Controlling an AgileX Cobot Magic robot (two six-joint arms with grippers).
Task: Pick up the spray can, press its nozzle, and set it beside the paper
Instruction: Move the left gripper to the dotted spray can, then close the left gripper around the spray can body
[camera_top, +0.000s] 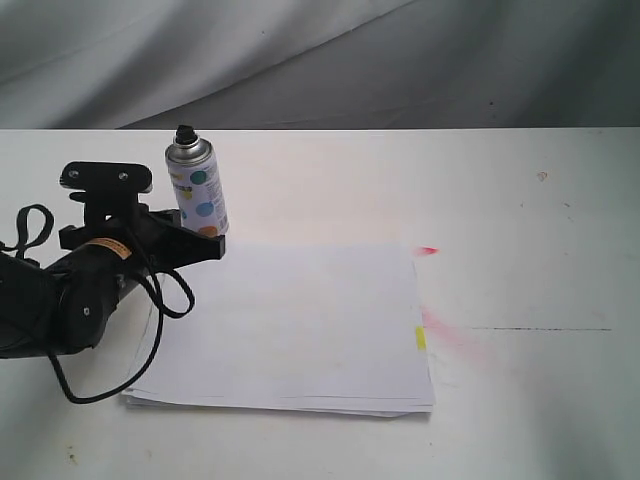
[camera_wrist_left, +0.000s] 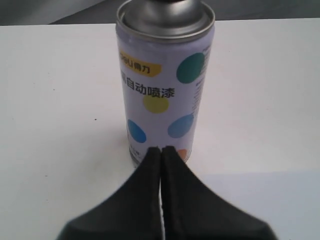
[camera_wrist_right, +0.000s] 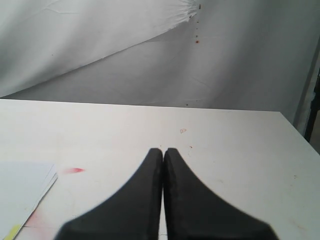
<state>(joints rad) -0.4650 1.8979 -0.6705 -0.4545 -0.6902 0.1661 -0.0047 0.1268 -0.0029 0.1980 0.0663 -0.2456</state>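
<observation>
The spray can (camera_top: 196, 187) stands upright on the white table, just beyond the far left corner of the paper (camera_top: 290, 325). Its black nozzle (camera_top: 185, 133) caps the domed silver top. In the left wrist view the spray can (camera_wrist_left: 162, 85) fills the middle, with its nozzle cut off by the picture's edge. My left gripper (camera_top: 215, 243) (camera_wrist_left: 162, 148) is shut and empty, its tips just in front of the can's lower label. My right gripper (camera_wrist_right: 163, 150) is shut with nothing in it, over bare table, and does not show in the exterior view. The paper's corner (camera_wrist_right: 22, 187) lies to its side.
The paper's yellow tab (camera_top: 420, 338) sits at its right edge. Red paint marks stain the table (camera_top: 520, 200) by the tab (camera_top: 450, 335) and at a small spot (camera_top: 427, 250). Grey cloth hangs behind the table. My left arm's cable (camera_top: 150, 330) loops over the paper's left edge.
</observation>
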